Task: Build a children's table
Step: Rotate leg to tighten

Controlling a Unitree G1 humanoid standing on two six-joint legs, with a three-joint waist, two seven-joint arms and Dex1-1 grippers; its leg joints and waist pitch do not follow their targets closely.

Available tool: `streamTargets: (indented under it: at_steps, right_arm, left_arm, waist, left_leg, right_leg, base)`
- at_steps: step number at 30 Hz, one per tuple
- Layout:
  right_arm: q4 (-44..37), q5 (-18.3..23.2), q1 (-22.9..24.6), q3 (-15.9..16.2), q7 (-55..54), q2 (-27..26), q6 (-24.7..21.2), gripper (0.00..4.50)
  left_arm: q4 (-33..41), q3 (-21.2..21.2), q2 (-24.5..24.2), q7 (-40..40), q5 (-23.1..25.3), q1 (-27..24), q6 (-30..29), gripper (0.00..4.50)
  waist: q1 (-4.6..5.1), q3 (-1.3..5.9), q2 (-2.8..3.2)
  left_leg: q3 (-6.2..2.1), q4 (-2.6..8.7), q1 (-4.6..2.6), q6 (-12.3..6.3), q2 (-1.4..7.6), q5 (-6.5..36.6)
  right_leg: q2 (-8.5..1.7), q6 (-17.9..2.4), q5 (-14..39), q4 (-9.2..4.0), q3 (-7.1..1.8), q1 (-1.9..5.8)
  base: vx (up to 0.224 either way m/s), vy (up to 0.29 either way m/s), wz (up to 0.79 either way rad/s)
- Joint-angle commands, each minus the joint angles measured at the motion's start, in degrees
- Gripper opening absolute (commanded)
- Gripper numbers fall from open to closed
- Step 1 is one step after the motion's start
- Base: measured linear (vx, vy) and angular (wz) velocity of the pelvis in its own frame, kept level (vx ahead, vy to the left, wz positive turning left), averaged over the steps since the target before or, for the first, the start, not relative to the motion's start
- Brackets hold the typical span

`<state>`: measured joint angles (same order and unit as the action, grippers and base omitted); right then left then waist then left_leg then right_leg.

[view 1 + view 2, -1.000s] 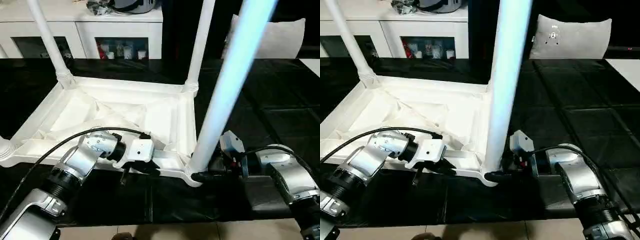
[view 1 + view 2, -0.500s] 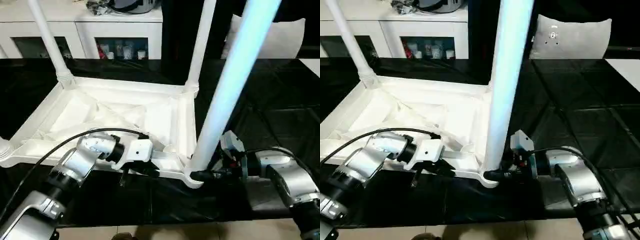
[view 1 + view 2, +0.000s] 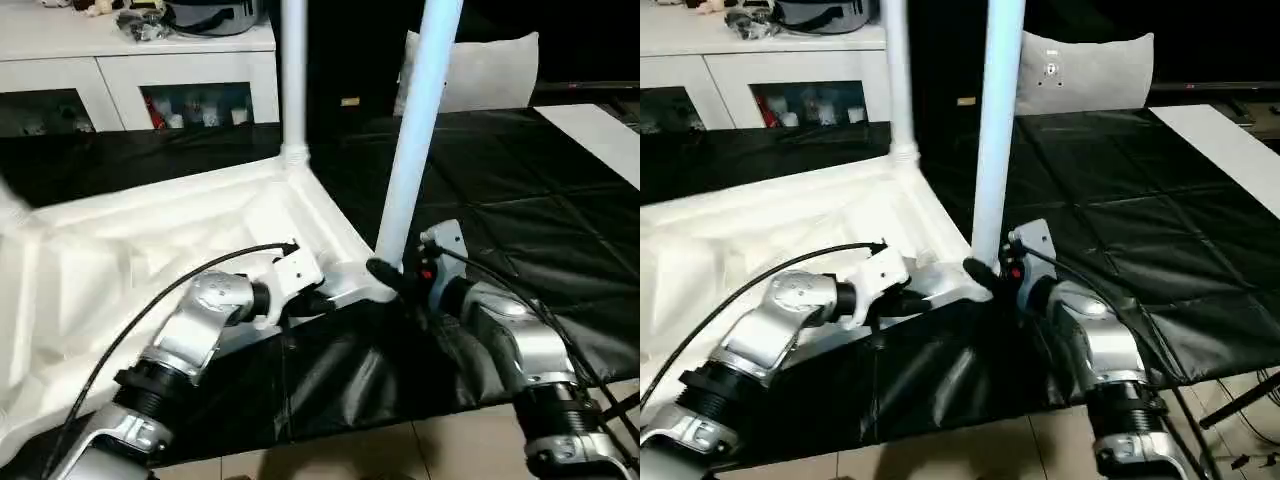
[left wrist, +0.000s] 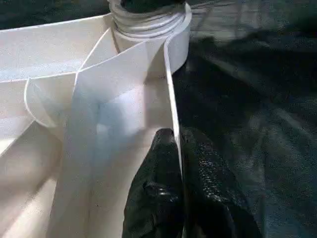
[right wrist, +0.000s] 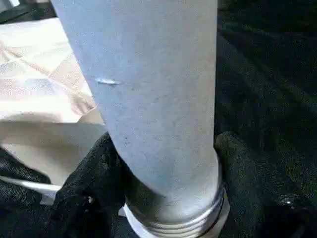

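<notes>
The children's table lies upside down on the black mat, its ribbed white top (image 3: 150, 240) facing up. Two white legs stand in its corner sockets: the near leg (image 3: 415, 130) and a far leg (image 3: 294, 70). My left gripper (image 4: 177, 136) is shut on the top's thin rim, close to the near corner socket (image 4: 148, 20). My right gripper (image 5: 168, 178) is shut on the near leg just above its threaded collar, with one black finger (image 5: 89, 188) on each side. In the head view it sits at that corner (image 3: 385, 272).
A white cabinet (image 3: 150, 70) with glass doors stands at the back left, with a grey cushion (image 3: 480, 70) at the back right. The black mat (image 3: 520, 200) is wrinkled at its front edge (image 3: 350, 380), with pale floor (image 3: 400, 450) below.
The whole picture has shifted. Against the mat the table top has swung round, so the held corner lies farther from me. My right fingers have closed in slightly on the leg.
</notes>
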<state>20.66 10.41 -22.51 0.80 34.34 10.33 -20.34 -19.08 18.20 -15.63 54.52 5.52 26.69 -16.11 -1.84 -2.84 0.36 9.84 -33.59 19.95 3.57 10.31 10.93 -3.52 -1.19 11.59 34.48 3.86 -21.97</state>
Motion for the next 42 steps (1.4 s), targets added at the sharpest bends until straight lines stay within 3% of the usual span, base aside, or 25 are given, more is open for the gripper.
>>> streamTargets:
  at_steps: [1,3,4,6,11,13,15,21,23,24,25,27,30,31,33,42]
  right_arm:
    - [1.96,-1.13,-1.27,3.24,-1.04,-2.90,0.25,3.23]
    - [1.17,-0.98,-0.89,2.93,0.25,-2.51,1.00,3.44]
    - [0.60,-1.00,-0.62,2.85,0.78,-2.23,1.05,3.63]
    - [-0.79,-0.16,0.31,2.12,3.20,-0.59,1.76,3.65]
    - [-3.27,1.16,2.21,1.81,8.25,3.90,3.65,4.20]
    - [-3.57,1.39,2.50,1.82,9.57,4.91,4.00,4.45]
    - [-4.02,1.58,2.86,1.87,11.53,6.15,4.66,4.45]
    - [-4.54,2.36,2.92,1.66,20.76,12.47,5.78,4.45]
    - [-5.95,3.77,3.25,2.78,28.26,16.71,5.24,4.45]
    - [-5.96,3.78,3.25,2.79,28.31,16.74,5.24,4.45]
    - [-6.88,4.80,3.58,3.43,32.04,18.46,5.82,4.45]
    - [-7.00,5.06,3.60,3.62,32.99,18.94,6.10,4.09]
    - [-7.23,6.20,3.56,4.33,37.08,20.37,6.13,3.97]
    - [-7.23,6.40,3.53,4.47,37.86,20.59,6.00,3.97]
    - [-7.16,6.74,3.38,4.80,39.29,20.92,5.77,3.72]
    - [-7.91,8.44,3.72,6.58,42.80,20.50,3.76,2.93]
  left_arm:
    - [3.53,5.53,4.67,3.41,-1.87,0.44,2.03,0.00]
    - [2.63,5.53,3.74,3.32,-0.70,0.72,2.96,0.00]
    - [2.38,5.44,3.22,3.12,-0.01,0.76,3.17,0.00]
    - [1.52,4.93,2.02,3.08,0.71,0.96,3.81,0.00]
    - [0.82,4.50,-0.84,4.06,1.01,1.12,5.15,0.00]
    - [0.67,4.49,-1.46,4.51,0.92,1.16,5.73,0.00]
    - [0.47,4.42,-2.17,5.15,0.84,1.19,6.25,0.00]
    - [-0.72,5.20,-6.48,11.10,1.24,1.23,11.35,0.00]
    - [-1.37,6.62,-9.35,14.67,1.40,1.55,14.11,0.00]
    - [-1.37,6.63,-9.36,14.69,1.41,1.55,14.12,0.00]
    - [-2.09,7.23,-10.33,15.98,1.73,1.98,15.76,0.00]
    - [-2.34,7.42,-10.62,16.42,1.79,2.12,16.31,0.00]
    - [-2.96,8.42,-11.97,19.24,1.79,2.49,18.86,0.00]
    - [-3.08,8.61,-12.15,19.84,1.76,2.58,19.30,0.00]
    - [-3.23,9.03,-12.53,21.14,1.70,2.80,20.22,0.00]
    - [-3.54,9.95,-12.39,23.74,0.59,3.58,22.16,0.00]
  waist:
    - [-0.42,2.61,-0.37]
    - [-1.23,3.09,-0.07]
    - [-1.19,3.03,-0.19]
    - [-1.49,3.15,-0.16]
    - [-2.27,3.40,0.15]
    - [-2.33,3.46,0.02]
    - [-2.38,3.33,0.31]
    - [-3.06,3.32,0.25]
    - [-3.30,3.38,0.20]
    - [-3.21,3.26,-0.30]
    - [-3.39,3.25,-0.06]
    - [-3.40,3.23,-0.09]
    - [-3.39,3.27,-0.18]
    - [-3.37,3.30,-0.53]
    - [-3.63,3.37,-0.28]
    - [-4.49,3.48,-0.41]
  left_leg:
    - [-1.21,4.37,-0.27,-1.20,2.71,16.19]
    - [-0.80,4.04,-0.74,-1.44,2.94,13.41]
    - [-0.90,4.22,0.22,-1.99,2.82,11.86]
    - [-0.75,4.06,-0.02,-2.39,2.82,10.97]
    - [-0.74,3.88,0.31,-3.45,2.78,7.88]
    - [-0.74,3.86,0.29,-3.56,2.83,7.57]
    - [-0.74,3.93,0.22,-3.36,2.88,8.88]
    - [-0.78,3.97,0.10,-3.09,2.94,9.53]
    - [-0.78,3.86,0.16,-3.62,2.94,9.47]
    - [-0.65,3.87,0.24,-4.00,2.92,9.63]
    - [-0.66,3.80,0.24,-4.45,2.98,9.47]
    - [-0.65,3.81,0.22,-4.34,3.03,9.47]
    - [-0.69,3.84,0.12,-3.95,3.12,9.85]
    - [-0.64,3.82,0.13,-4.00,3.12,9.62]
    - [-0.63,3.74,0.10,-4.19,3.18,8.81]
    - [-0.58,3.68,0.00,-3.88,3.26,8.36]
  right_leg:
    - [-5.14,-7.71,25.95,-6.05,-3.06,1.26]
    - [-4.97,-9.31,19.11,-5.44,-3.43,1.13]
    - [-4.85,-10.15,15.60,-4.83,-3.29,2.01]
    - [-4.85,-10.50,13.38,-4.70,-3.29,1.93]
    - [-4.84,-11.16,8.89,-4.20,-3.20,2.49]
    - [-4.73,-11.68,7.80,-4.05,-3.10,2.55]
    - [-4.78,-11.78,9.19,-4.33,-3.04,2.43]
    - [-4.76,-11.50,9.98,-4.29,-3.08,2.51]
    - [-4.71,-11.63,9.42,-4.16,-3.03,2.70]
    - [-4.63,-11.51,9.63,-4.25,-3.03,2.74]
    - [-4.72,-11.41,10.51,-4.24,-2.96,2.65]
    - [-4.73,-11.31,11.16,-4.27,-2.94,2.59]
    - [-4.88,-11.45,12.80,-4.35,-2.91,2.52]
    - [-4.81,-11.51,12.57,-4.35,-2.90,2.52]
    - [-4.83,-11.89,11.37,-4.15,-2.92,2.45]
    - [-4.97,-12.17,10.98,-3.95,-2.94,2.41]
  base:
    - [0.000,0.000,0.00]
    - [0.000,0.000,0.00]
    - [0.000,0.000,0.00]
    - [0.000,0.000,0.00]
    - [0.000,0.000,0.00]
    - [0.000,0.000,0.00]
    - [0.000,0.000,0.00]
    - [0.000,0.000,0.00]
    - [0.000,0.000,0.00]
    - [0.000,0.000,0.00]
    - [0.000,0.000,0.00]
    - [0.000,0.000,0.00]
    - [0.000,0.000,0.00]
    - [0.000,0.000,0.00]
    - [0.000,0.000,0.00]
    - [0.000,0.000,0.00]
